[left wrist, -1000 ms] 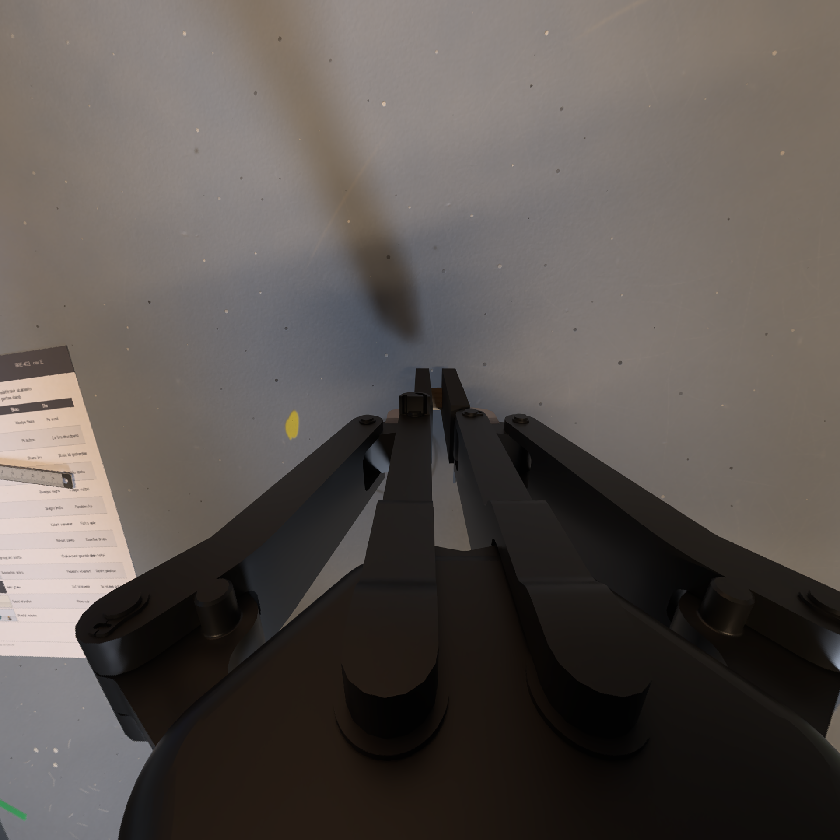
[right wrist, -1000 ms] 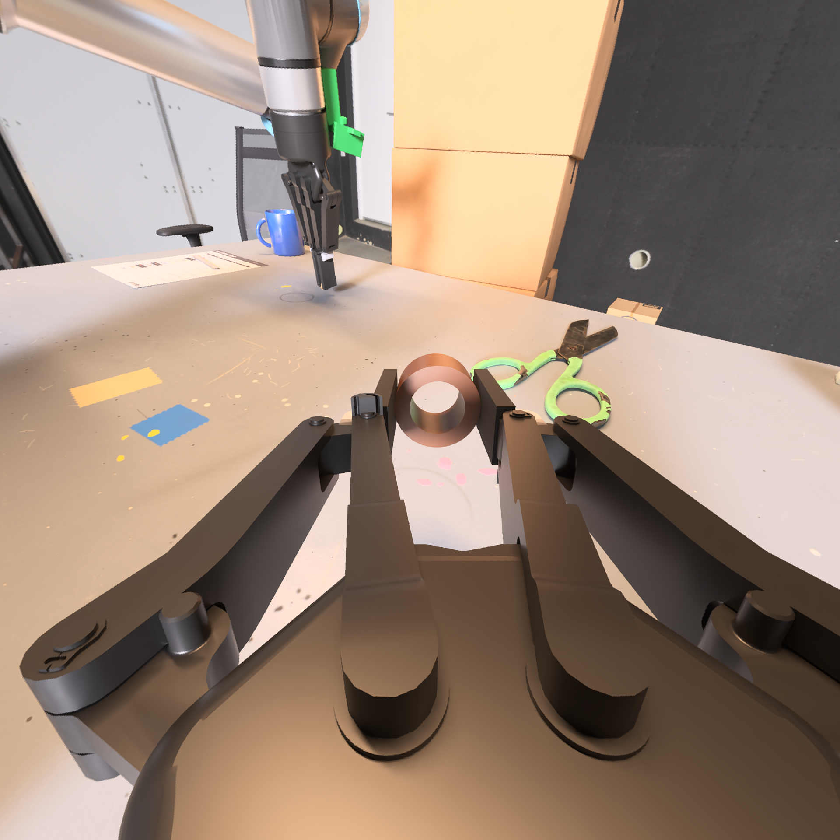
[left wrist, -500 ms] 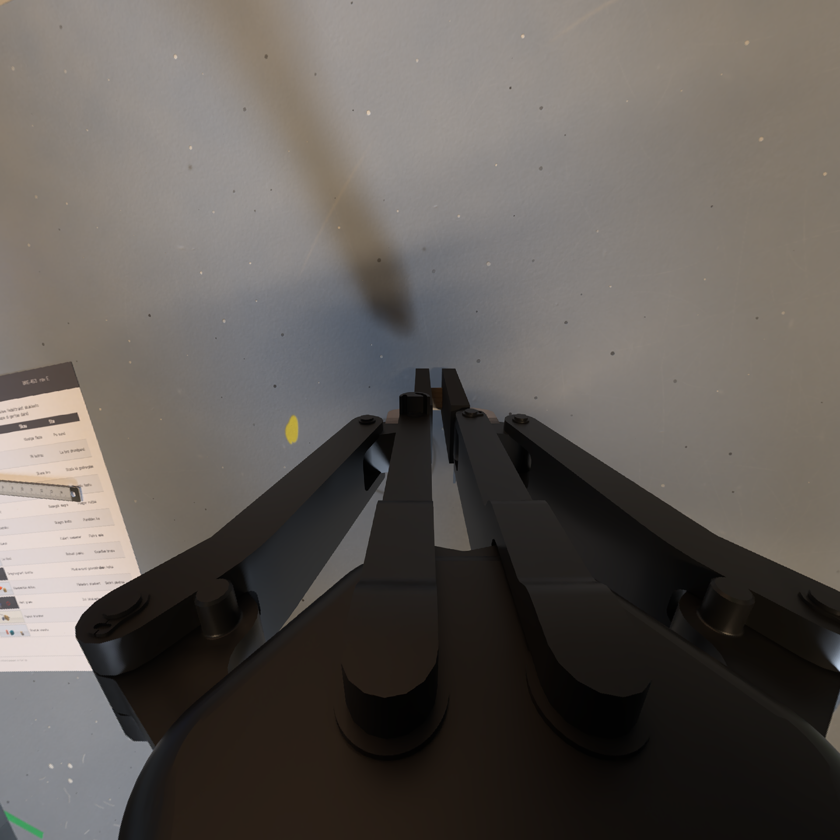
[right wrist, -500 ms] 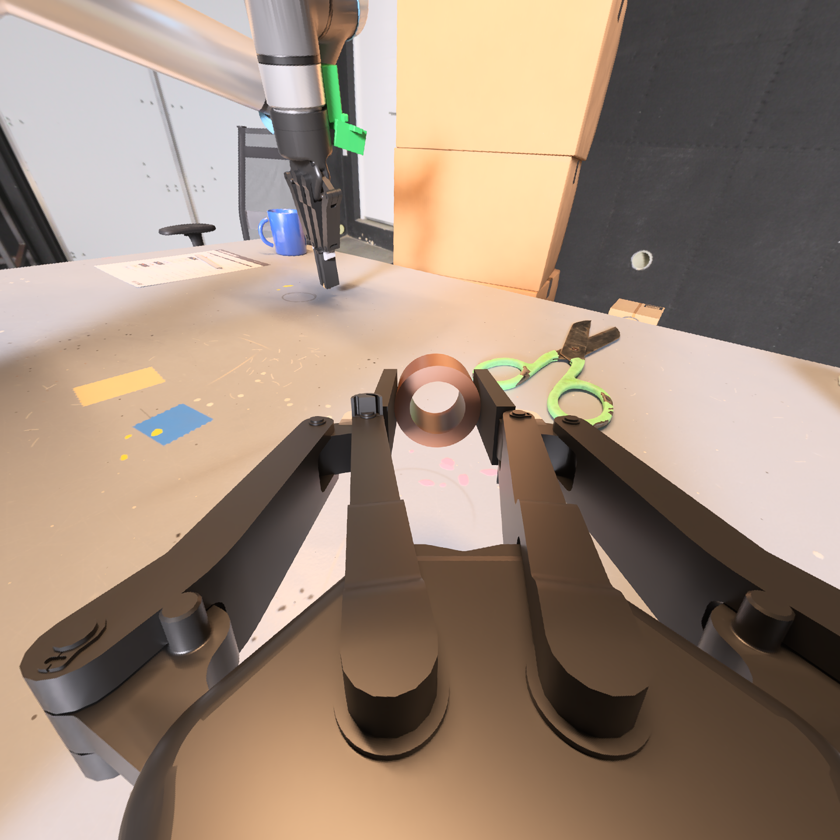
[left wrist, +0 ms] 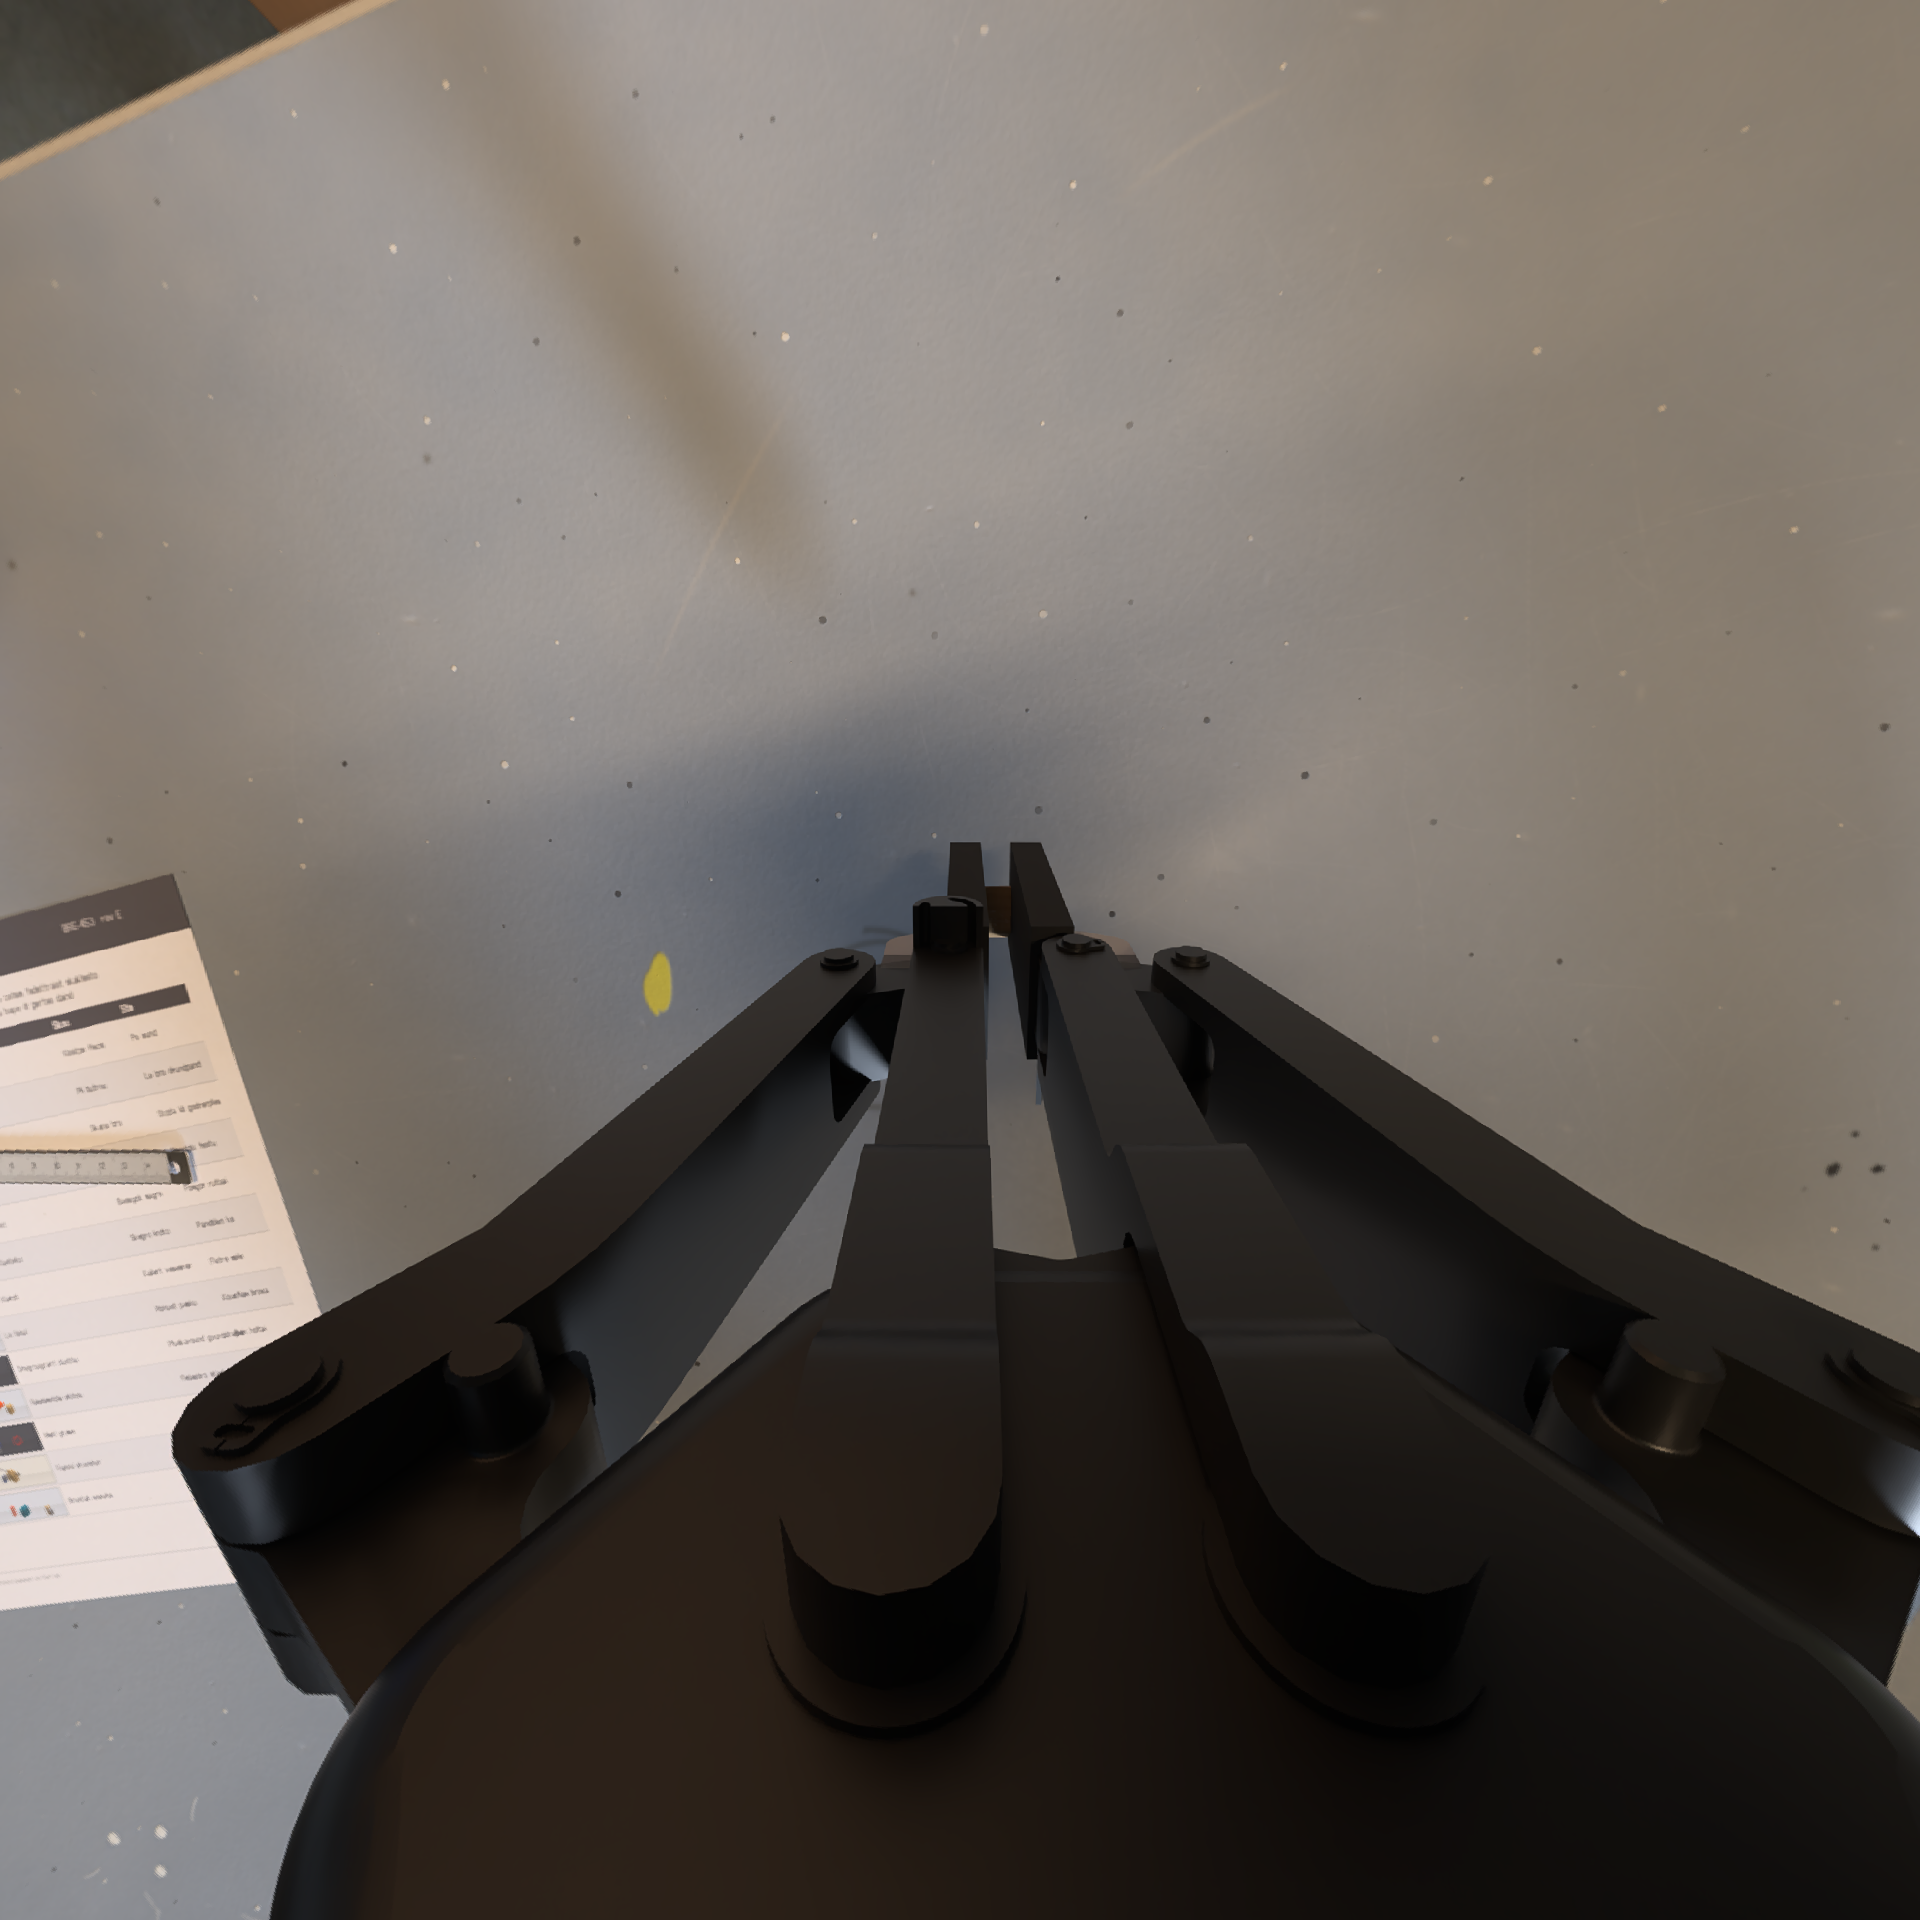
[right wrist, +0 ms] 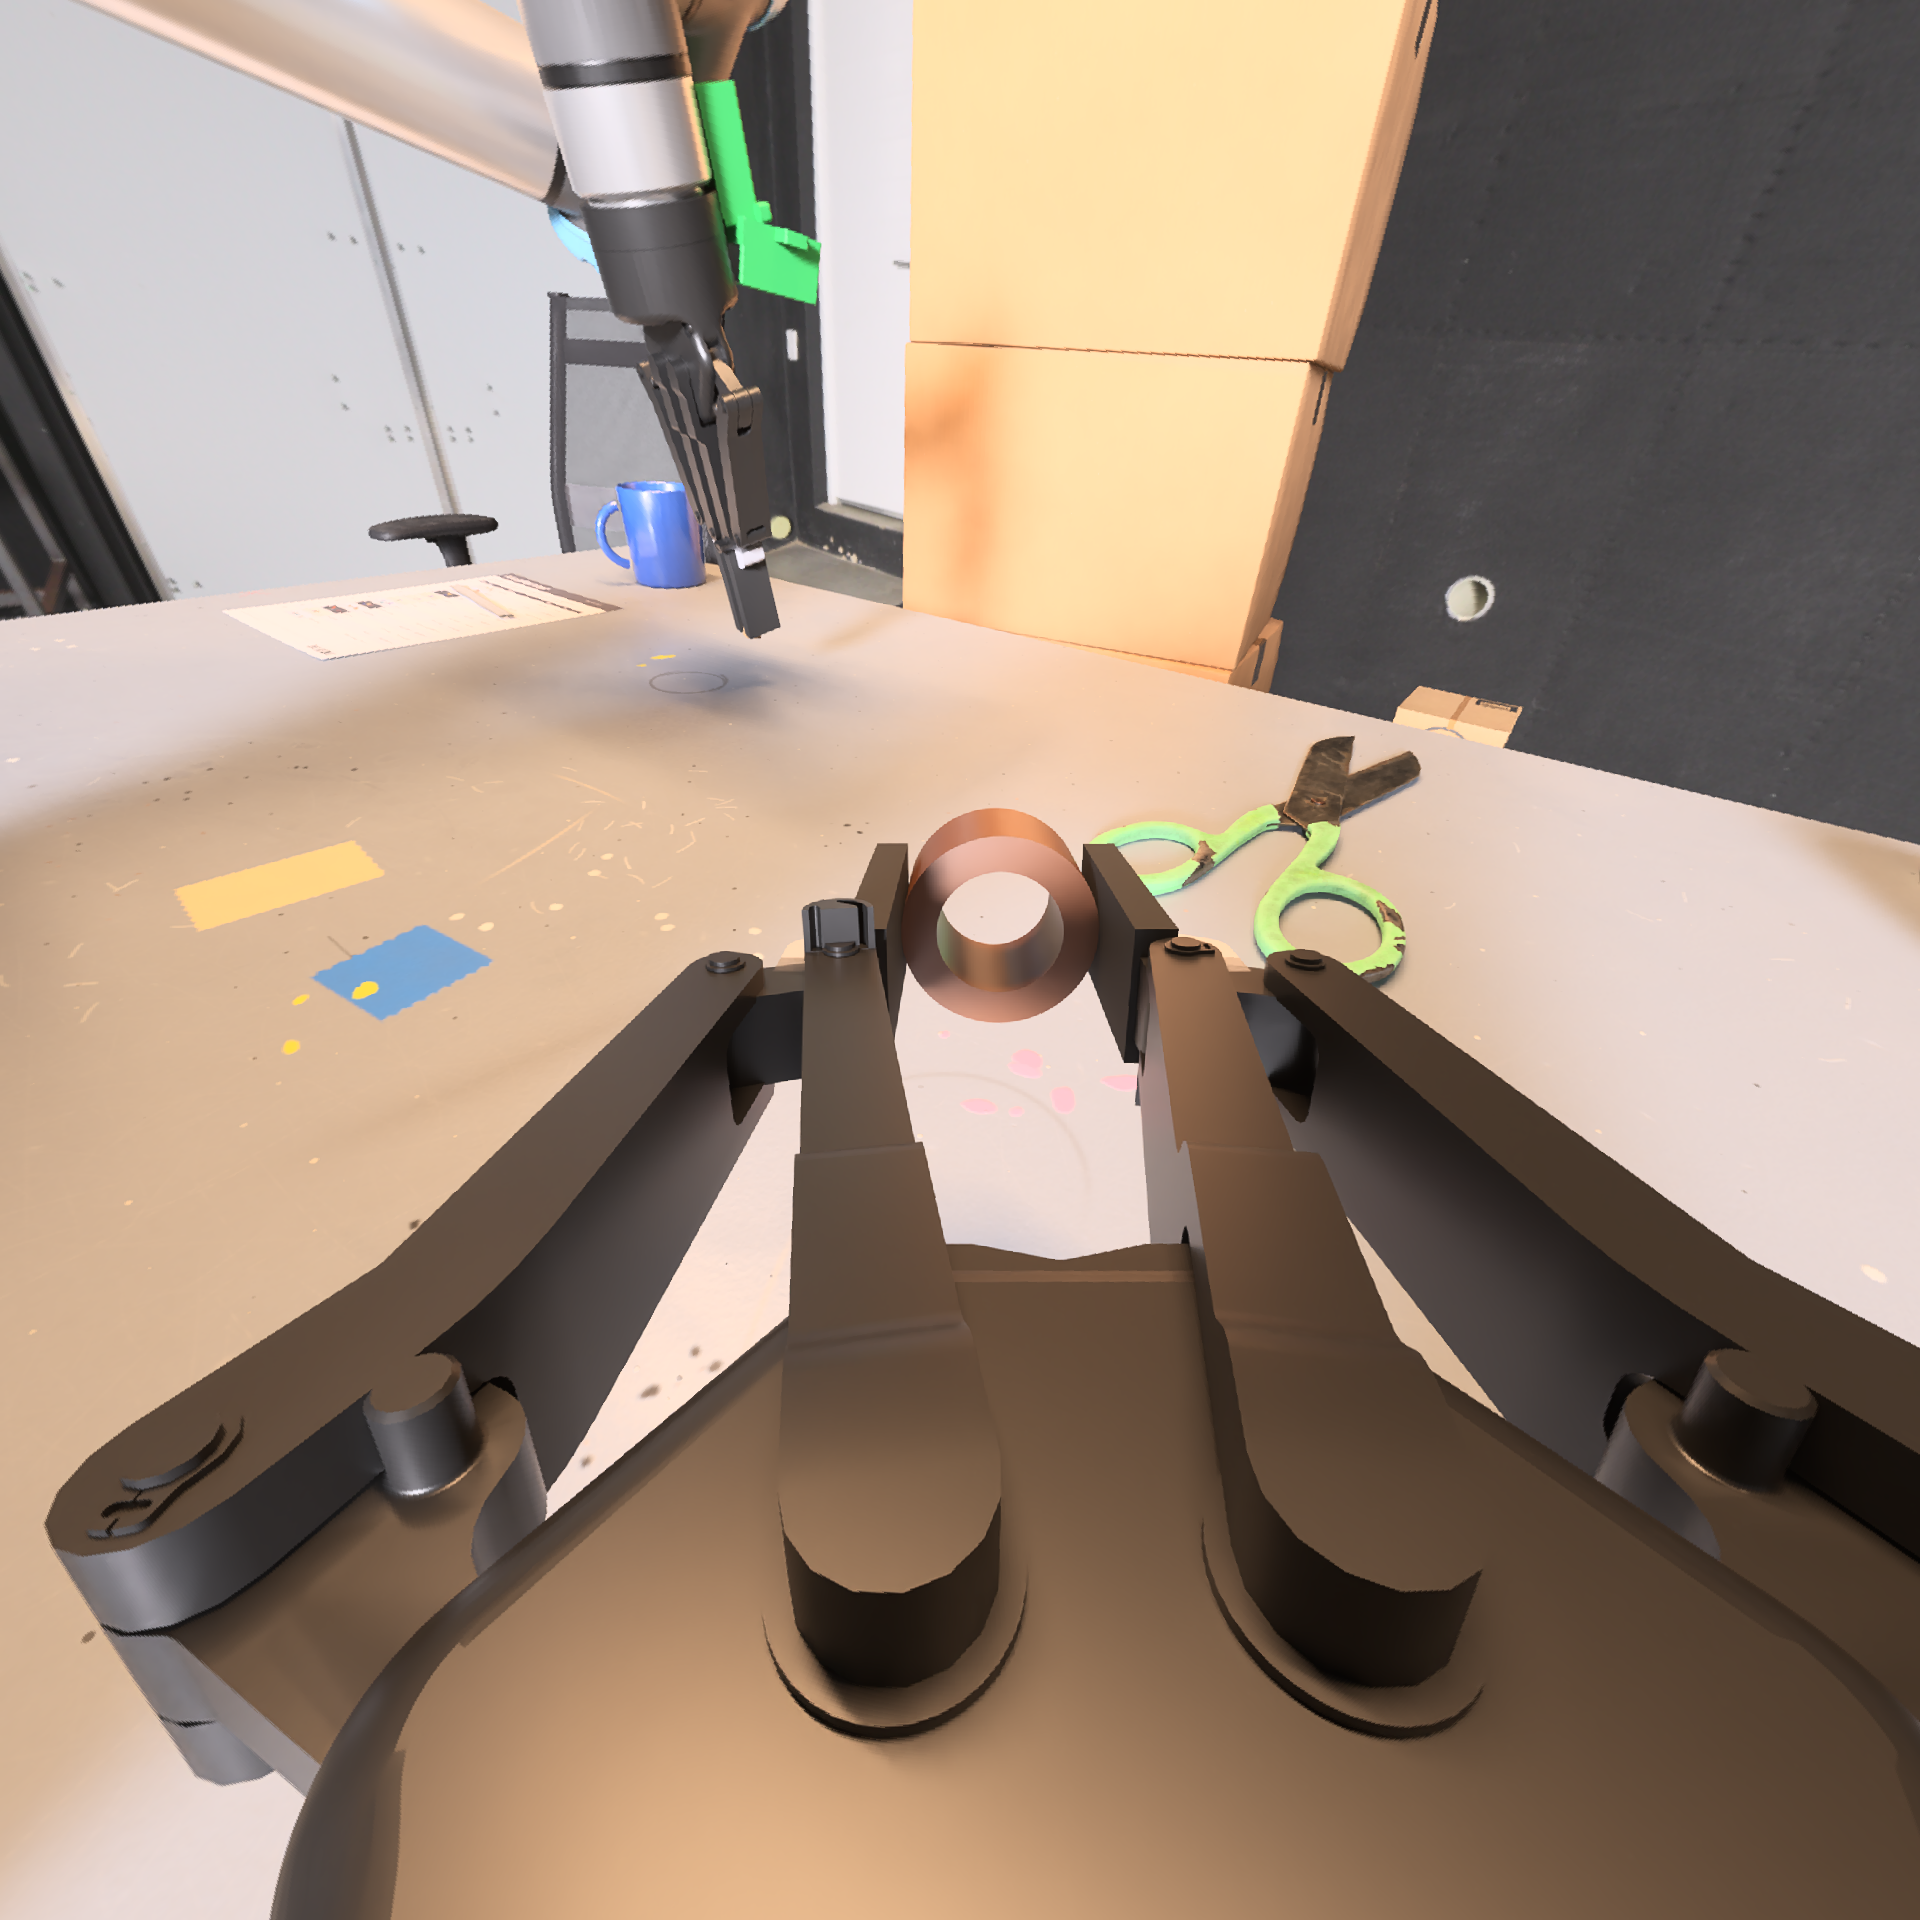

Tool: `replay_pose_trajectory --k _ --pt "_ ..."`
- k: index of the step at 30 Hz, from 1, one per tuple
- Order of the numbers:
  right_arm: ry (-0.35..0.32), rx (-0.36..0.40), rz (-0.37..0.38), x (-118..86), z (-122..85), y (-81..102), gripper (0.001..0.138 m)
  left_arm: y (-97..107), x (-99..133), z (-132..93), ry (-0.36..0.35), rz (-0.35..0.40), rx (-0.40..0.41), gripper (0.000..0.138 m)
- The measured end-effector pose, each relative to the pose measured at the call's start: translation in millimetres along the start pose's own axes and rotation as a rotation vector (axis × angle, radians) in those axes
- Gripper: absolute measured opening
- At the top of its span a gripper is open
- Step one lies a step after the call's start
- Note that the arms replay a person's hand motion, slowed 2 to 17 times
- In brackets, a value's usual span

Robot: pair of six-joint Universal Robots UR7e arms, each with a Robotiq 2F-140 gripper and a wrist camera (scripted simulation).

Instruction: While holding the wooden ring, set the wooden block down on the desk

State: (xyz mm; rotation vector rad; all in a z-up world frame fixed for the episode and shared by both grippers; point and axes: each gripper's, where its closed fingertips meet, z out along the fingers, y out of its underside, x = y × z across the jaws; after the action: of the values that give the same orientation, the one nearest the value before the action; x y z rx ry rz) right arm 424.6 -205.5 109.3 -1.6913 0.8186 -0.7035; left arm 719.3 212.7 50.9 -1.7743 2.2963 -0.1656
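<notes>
My left gripper points down at the grey desk and is shut on the wooden block. Only a thin brown sliver of the block shows between the fingertips. In the right wrist view the left gripper hangs a short way above the desk at the far side. My right gripper is shut on the wooden ring. It holds the ring off the desk with the hole facing the camera.
Green-handled scissors lie just right of the ring. A printed sheet with a ruler lies left of the left gripper. A blue mug stands behind, stacked cardboard boxes beyond. The desk edge shows far left.
My left gripper has risen a little with the block still in it, and its shadow on the desk has faded and spread. The right gripper and the ring have barely moved.
</notes>
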Motion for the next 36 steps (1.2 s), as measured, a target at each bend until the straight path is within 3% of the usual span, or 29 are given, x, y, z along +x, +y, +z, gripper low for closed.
replay_pose_trajectory --k 7,19,36 --pt "0.0 0.001 -0.002 -0.4 -0.2 -0.7 0.044 2.8 4.2 -21.9 0.003 0.031 0.057 0.008" --pt "-0.005 0.004 0.003 -1.8 -0.3 -0.8 0.044 19.1 28.8 -63.1 0.078 0.114 0.211 0.008" --pt "-0.003 -0.009 -0.003 -1.7 2.4 3.6 0.044 67.9 85.7 -117.7 0.145 0.266 0.486 0.008"
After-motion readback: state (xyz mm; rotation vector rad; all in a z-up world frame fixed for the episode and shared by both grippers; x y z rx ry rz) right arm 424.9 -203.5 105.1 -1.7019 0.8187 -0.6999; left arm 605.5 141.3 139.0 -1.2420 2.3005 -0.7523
